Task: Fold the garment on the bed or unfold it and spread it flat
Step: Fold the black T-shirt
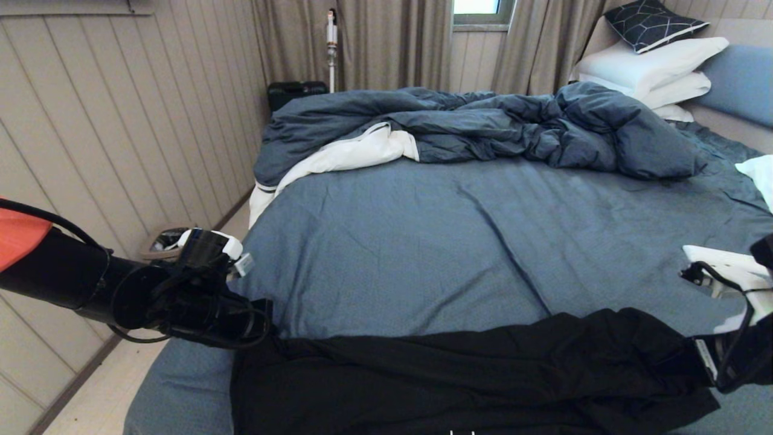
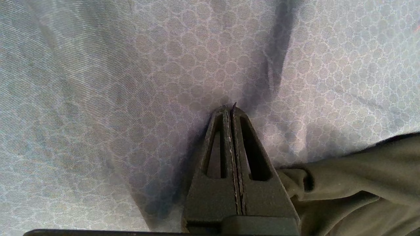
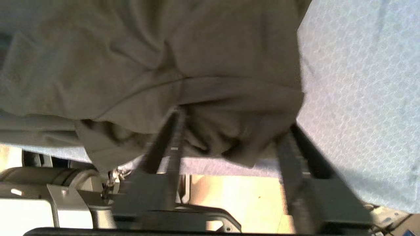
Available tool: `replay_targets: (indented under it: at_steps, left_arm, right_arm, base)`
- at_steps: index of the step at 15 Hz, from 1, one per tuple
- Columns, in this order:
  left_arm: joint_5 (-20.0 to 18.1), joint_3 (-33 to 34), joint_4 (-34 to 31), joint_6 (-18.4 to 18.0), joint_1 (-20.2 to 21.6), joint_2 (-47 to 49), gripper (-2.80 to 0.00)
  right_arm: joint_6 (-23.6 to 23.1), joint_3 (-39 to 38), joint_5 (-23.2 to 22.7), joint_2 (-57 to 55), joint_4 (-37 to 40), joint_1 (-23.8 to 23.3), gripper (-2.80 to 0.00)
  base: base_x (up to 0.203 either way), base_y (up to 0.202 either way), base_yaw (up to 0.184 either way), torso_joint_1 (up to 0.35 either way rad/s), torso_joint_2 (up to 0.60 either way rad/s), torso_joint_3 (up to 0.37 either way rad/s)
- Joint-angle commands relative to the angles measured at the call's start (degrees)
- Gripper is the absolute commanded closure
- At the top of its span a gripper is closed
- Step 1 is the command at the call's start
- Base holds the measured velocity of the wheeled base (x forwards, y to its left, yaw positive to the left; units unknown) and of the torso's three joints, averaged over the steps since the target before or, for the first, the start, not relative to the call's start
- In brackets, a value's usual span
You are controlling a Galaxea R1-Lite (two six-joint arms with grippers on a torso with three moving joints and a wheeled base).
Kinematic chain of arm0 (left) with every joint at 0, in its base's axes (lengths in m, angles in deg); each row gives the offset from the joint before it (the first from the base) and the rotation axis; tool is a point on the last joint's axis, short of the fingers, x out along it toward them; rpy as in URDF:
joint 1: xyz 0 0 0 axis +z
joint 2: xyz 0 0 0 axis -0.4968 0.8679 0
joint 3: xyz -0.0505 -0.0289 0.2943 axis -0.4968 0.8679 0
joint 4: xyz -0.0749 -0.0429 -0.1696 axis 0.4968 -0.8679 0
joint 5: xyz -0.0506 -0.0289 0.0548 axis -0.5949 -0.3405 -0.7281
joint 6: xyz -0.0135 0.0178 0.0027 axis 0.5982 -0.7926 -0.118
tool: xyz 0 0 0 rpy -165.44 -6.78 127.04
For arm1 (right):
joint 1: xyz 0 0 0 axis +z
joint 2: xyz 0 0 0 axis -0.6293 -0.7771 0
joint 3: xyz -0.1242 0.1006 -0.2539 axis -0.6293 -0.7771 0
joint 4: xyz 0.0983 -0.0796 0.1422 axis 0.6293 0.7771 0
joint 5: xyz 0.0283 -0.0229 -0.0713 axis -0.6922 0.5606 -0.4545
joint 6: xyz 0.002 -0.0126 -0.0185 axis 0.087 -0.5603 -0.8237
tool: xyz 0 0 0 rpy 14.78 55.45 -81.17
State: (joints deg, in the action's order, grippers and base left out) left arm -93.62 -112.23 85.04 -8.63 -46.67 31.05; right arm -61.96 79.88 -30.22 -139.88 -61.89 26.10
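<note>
Black shirt (image 1: 471,374) rumpled across near edge of bed (image 1: 423,241), L gripper (image 2: 231,109) fingers closed on thin bit of shirt's corner, tips on sheet, R gripper (image 3: 229,131) fingers apart around shirt's bunched edge, duvet (image 1: 483,127) far side.

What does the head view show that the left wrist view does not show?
Only the head view shows the rumpled duvet, the white pillows, the curtains, the whole width of the black garment and the right gripper at its right end.

Only the left wrist view shows the left gripper with its fingers pressed together, a thin bit of the garment's edge between them, tips on the bed sheet.

Both show the sheet and part of the garment.
</note>
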Motion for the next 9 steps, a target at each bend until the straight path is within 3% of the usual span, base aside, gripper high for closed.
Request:
replay_targets:
  at_steps: [1,9]
  left_arm:
    - [-0.09,0.0,0.0,0.12,0.08,-0.01,0.0]
    - [-0.09,-0.09,0.0,0.12,0.01,0.34,0.0]
  right_arm:
    - [0.05,0.99,-0.13,0.24,0.31,0.02,-2.8]
    - [0.37,5.97,0.08,-2.45,4.75,-0.02,-2.8]
  base:
    - [0.0,0.0,0.0,0.0,0.0,0.0]
    - [0.0,0.0,0.0,0.0,0.0,0.0]
